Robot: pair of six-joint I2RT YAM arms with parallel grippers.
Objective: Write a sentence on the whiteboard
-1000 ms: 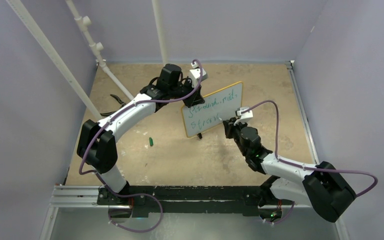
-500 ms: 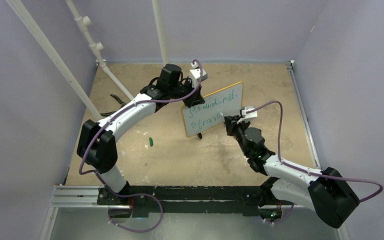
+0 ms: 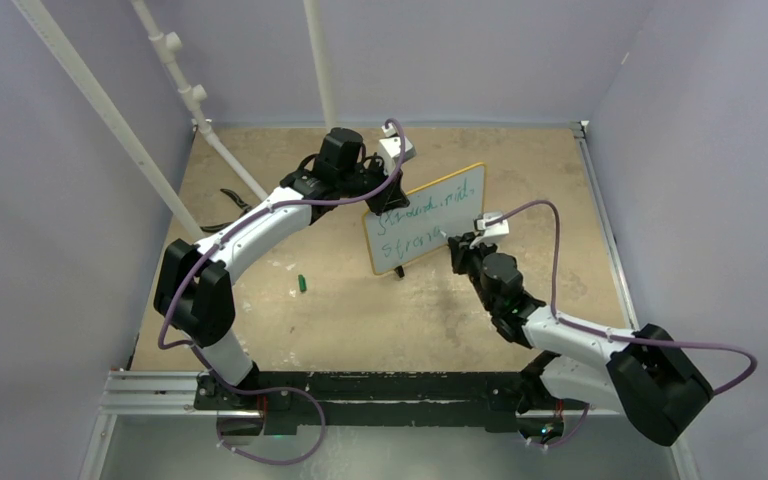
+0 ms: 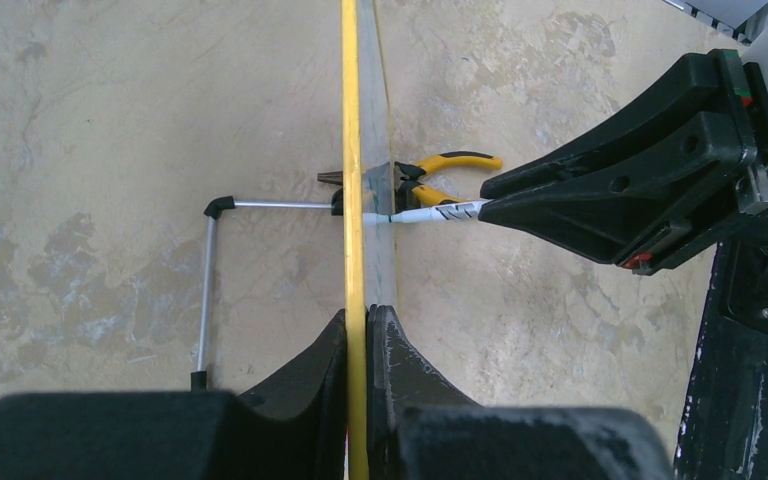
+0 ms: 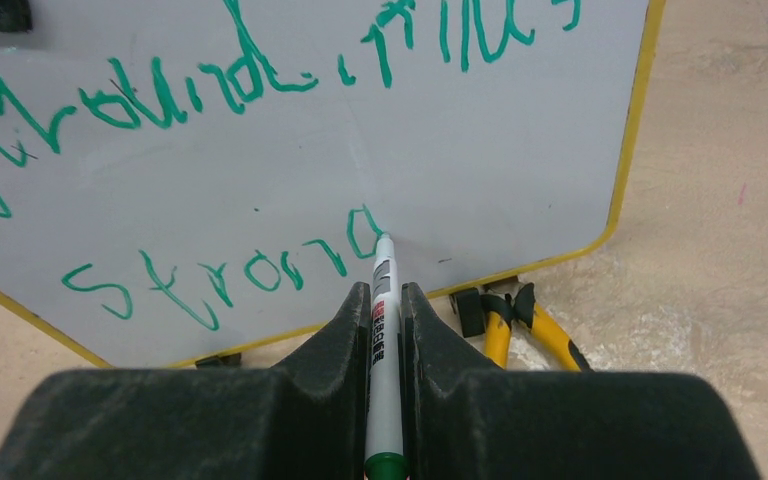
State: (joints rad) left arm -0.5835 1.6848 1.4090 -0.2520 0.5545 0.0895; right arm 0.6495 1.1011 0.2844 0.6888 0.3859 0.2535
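Observation:
The whiteboard, white with a thin yellow frame, stands tilted mid-table on small black feet. My left gripper is shut on its yellow edge, at the board's upper left corner. The sentence is green handwriting in two lines on the board face. My right gripper is shut on a white marker with a green end. The marker's tip touches the board at the end of the lower line. In the left wrist view the marker meets the board from the right.
Yellow-handled pliers lie on the table under the board's lower edge, near its right end. A small green cap lies on the table left of the board. White pipes run along the back left. A dark tool sits near the left arm.
The right wrist swung slightly right and came back, with the marker tip staying at the end of the lower line. The left arm and the board have not moved.

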